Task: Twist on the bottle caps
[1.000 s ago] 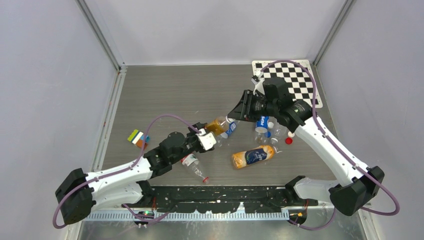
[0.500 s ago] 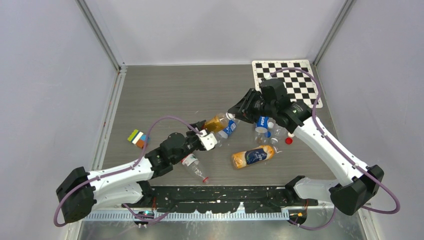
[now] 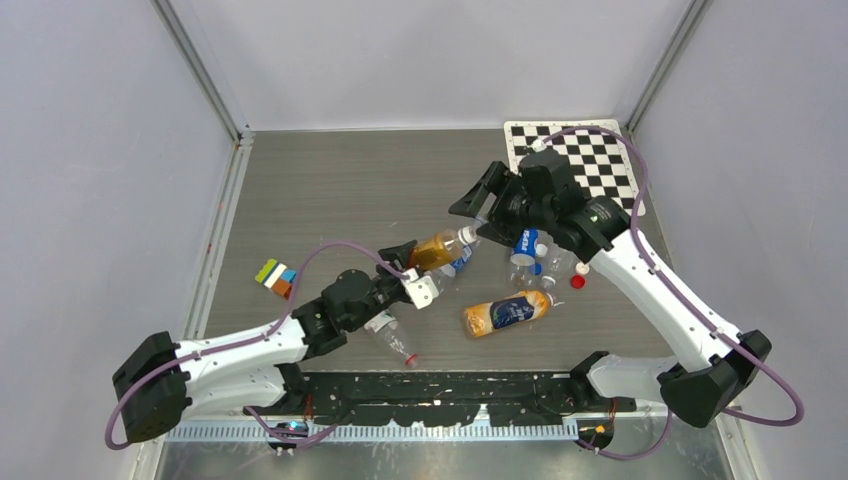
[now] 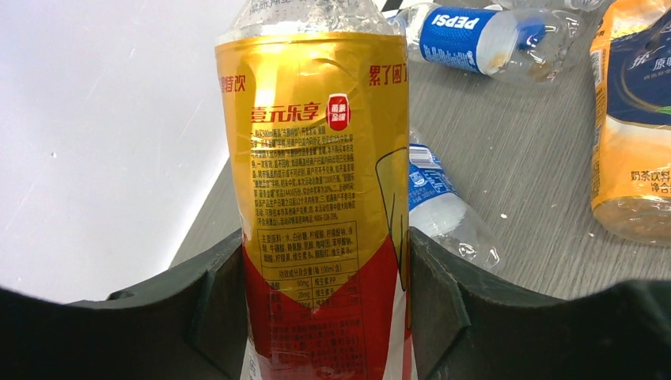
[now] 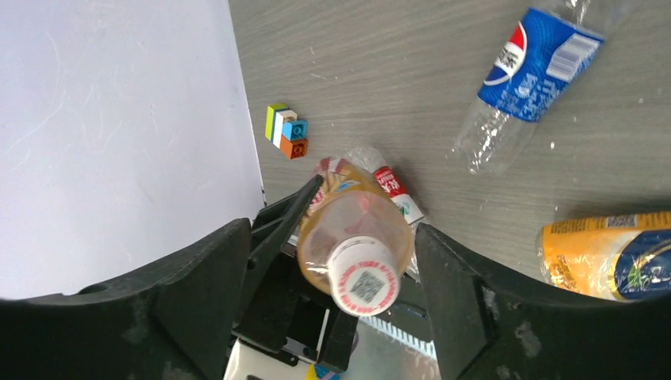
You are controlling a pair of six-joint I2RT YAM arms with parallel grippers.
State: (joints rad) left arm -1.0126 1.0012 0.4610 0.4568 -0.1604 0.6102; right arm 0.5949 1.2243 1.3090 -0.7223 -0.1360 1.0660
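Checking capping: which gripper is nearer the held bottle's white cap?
Right. The right gripper sits open just off the cap; the left gripper clamps the bottle lower down.

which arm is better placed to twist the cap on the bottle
Right. The right gripper is open with the cap between its fingers, end-on. The left gripper is shut on the bottle, busy holding it.

Place: a robot test cell in a lab.
Walls: plain pale panels (image 3: pixel 100 150) on three sides, joined by metal posts (image 3: pixel 200 68).
Surface: grey wood-grain tabletop (image 3: pixel 350 190).
Marker: black-and-white checkerboard (image 3: pixel 600 165), far right corner.
Mount: perforated black rail (image 3: pixel 440 385) along the near edge.
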